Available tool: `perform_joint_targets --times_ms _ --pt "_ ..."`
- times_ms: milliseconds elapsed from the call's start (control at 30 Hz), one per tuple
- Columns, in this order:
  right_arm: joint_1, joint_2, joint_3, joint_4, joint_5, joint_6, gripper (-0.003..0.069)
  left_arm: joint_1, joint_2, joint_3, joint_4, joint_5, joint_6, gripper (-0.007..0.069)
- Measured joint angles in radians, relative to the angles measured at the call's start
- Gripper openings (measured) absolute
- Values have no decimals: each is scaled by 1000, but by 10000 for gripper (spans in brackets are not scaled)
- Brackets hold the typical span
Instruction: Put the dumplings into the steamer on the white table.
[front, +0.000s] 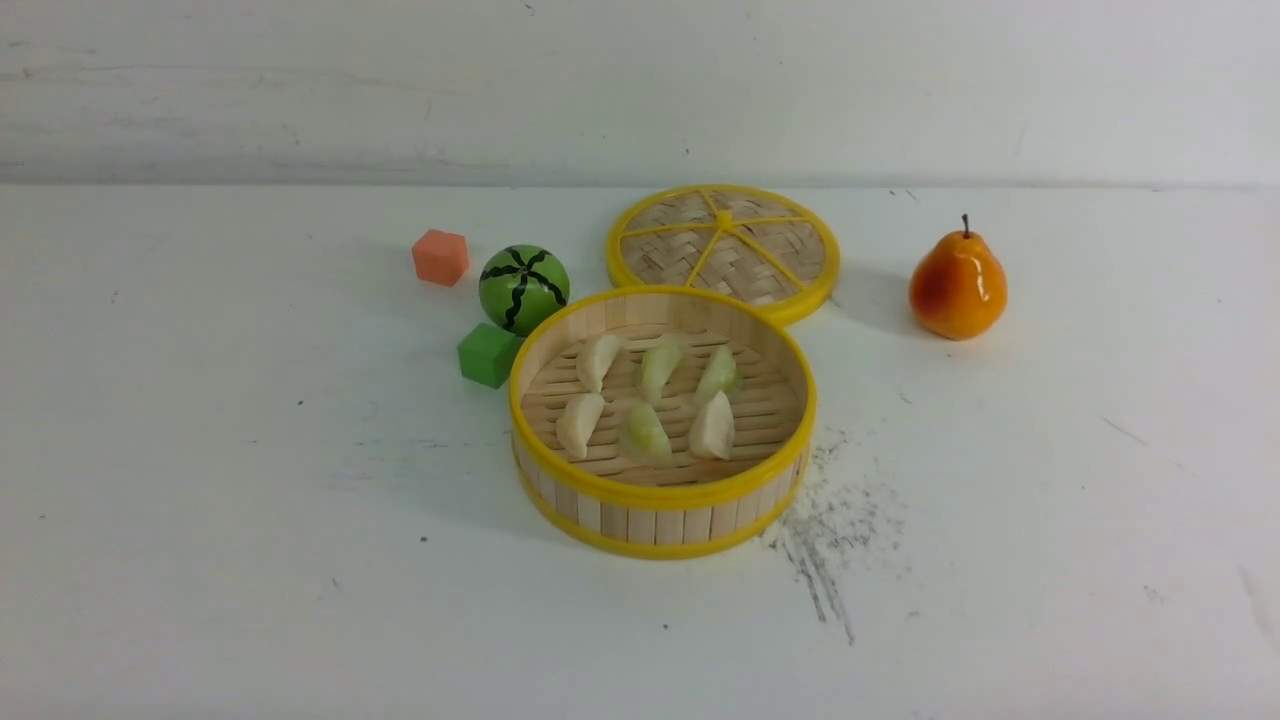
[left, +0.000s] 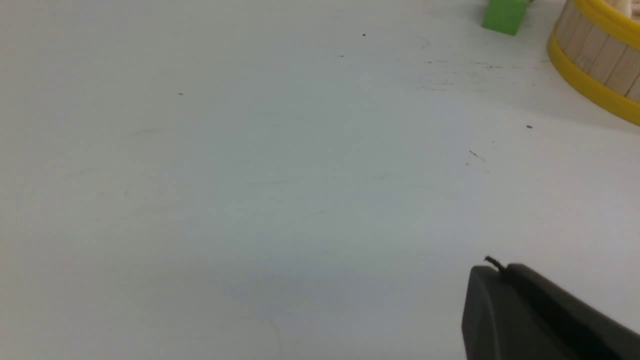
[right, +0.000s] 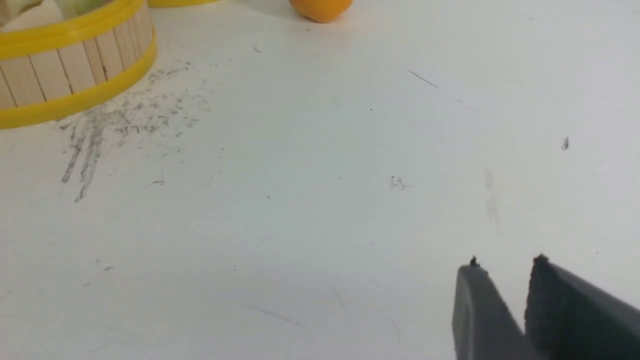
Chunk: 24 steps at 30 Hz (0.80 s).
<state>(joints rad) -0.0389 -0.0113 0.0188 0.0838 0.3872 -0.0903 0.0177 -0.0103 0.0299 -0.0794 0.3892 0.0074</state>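
The left gripper (left: 500, 272) hovers over bare white table (front: 200, 520) with its fingers pressed together, holding nothing; the right gripper (right: 505, 270) hangs beside the scratch marks (front: 825, 540), its fingers slightly spread with a narrow gap and nothing between them. Farther off, the bamboo steamer (front: 660, 520) stands at the table's middle with all six dumplings (front: 650, 400) lying on its slatted floor in two rows. A green cube (front: 487, 354) sits just beside its left wall. Behind come a toy watermelon (front: 523, 288), an orange cube (front: 440, 257), the woven lid (front: 722, 250) and a pear (front: 957, 285).
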Motion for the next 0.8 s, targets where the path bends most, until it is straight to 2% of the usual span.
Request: perform_joint_targets --times_ms 800 --pt "0 0 0 0 0 0 188 0 0 0 0 0 0 -13"
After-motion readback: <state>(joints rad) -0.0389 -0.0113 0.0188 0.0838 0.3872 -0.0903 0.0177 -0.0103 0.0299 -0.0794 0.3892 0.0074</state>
